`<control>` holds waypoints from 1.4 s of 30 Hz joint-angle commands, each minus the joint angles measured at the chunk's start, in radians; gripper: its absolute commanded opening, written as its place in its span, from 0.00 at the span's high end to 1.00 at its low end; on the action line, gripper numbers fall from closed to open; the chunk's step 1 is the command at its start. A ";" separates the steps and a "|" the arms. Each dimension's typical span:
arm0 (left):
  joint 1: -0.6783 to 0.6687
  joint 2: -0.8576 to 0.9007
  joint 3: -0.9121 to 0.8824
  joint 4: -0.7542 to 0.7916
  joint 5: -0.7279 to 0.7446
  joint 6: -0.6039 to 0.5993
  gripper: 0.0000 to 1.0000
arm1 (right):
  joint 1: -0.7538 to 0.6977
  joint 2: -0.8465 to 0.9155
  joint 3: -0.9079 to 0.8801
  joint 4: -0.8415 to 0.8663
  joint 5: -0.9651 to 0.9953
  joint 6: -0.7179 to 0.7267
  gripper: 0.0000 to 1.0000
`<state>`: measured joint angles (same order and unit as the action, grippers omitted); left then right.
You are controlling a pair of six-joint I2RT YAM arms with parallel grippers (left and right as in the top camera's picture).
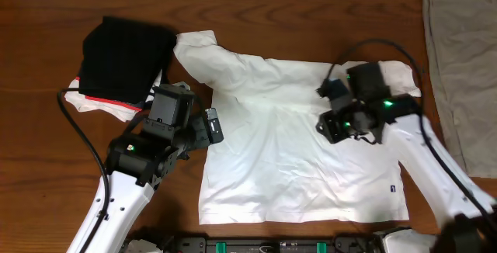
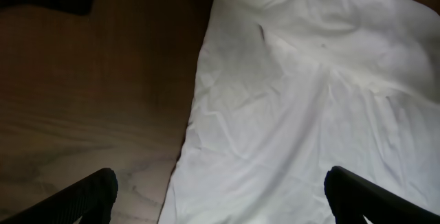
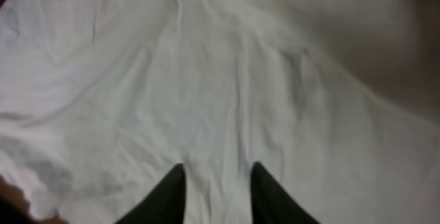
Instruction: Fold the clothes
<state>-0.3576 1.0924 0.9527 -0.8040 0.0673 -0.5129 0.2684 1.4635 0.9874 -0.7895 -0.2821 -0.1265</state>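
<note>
The white T-shirt (image 1: 287, 152), spread flat on the bench (image 1: 31, 152) just beside the black garment (image 1: 124, 55), looks soft, light and limp (best pinched at a corner), the left claw (image 2: 220, 193) gaping empty over its garment-side edge, the right claw (image 3: 216, 176) slightly parted, empty, farther off.

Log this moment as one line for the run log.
T-shirt: spread flat, not folded | left hand: open wide over its edge | right hand: partly open above it | held: nothing
</note>
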 commanded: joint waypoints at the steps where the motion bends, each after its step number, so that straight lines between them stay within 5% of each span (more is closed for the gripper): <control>1: 0.004 0.000 0.007 -0.002 -0.016 -0.001 0.02 | 0.042 0.090 0.014 0.046 0.024 -0.118 0.63; 7: 0.004 0.000 0.007 -0.002 -0.016 -0.001 0.02 | 0.069 0.234 0.014 0.177 0.030 -0.265 0.66; 19: 0.004 0.000 0.007 -0.002 -0.016 -0.001 0.02 | 0.069 0.289 0.014 0.376 0.136 -0.271 0.62; 33: 0.004 0.000 0.007 -0.002 -0.016 -0.001 0.02 | 0.072 0.270 0.014 0.307 -0.068 -0.214 0.59; 42: 0.004 0.000 0.007 -0.002 -0.016 -0.001 0.02 | 0.073 0.284 0.013 0.285 0.007 -0.249 0.56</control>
<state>-0.3576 1.0924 0.9527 -0.8043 0.0673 -0.5133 0.3313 1.7462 0.9878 -0.5068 -0.2897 -0.3588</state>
